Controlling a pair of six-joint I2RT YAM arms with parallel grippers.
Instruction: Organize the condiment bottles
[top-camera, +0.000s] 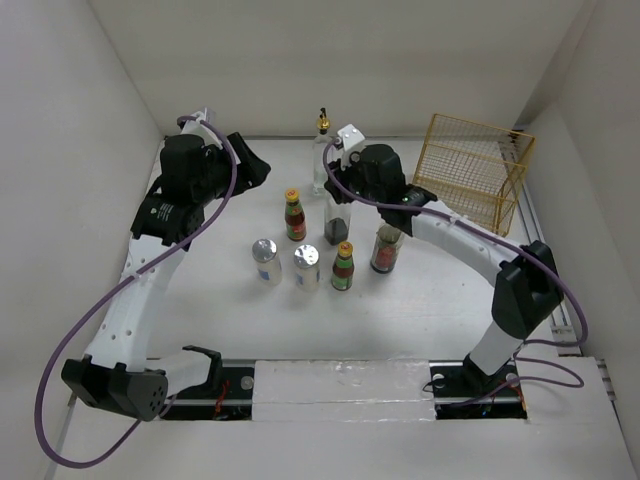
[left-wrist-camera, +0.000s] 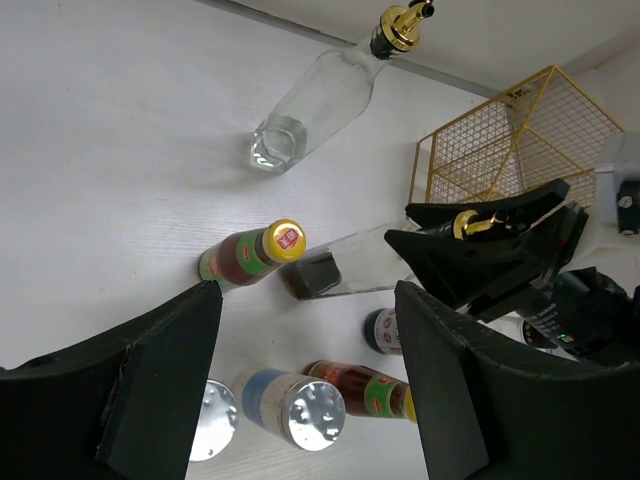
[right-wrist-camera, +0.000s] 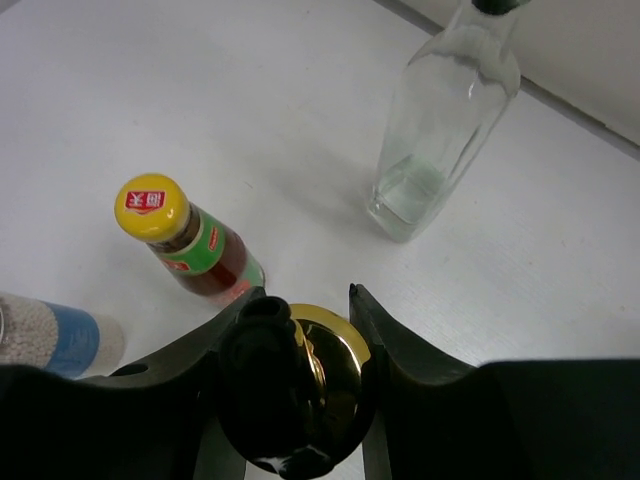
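Your wire basket (top-camera: 470, 170) sits at the counter's (top-camera: 420, 320) far right corner; one pourer bottle (top-camera: 319, 165) stands by the far edge, the second pourer bottle (top-camera: 336, 222) before it, mid-counter.

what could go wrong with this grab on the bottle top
The right claw pinches only the gold pourer of the tall glass bottle, so it could slip or swing when lifted. The sauce bottle and the jar stand close on either side; a swing could topple them.

Jar (top-camera: 384, 258) — top behind right arm (top-camera: 450, 228), shaker (right-wrist-camera: 55, 335) cropped
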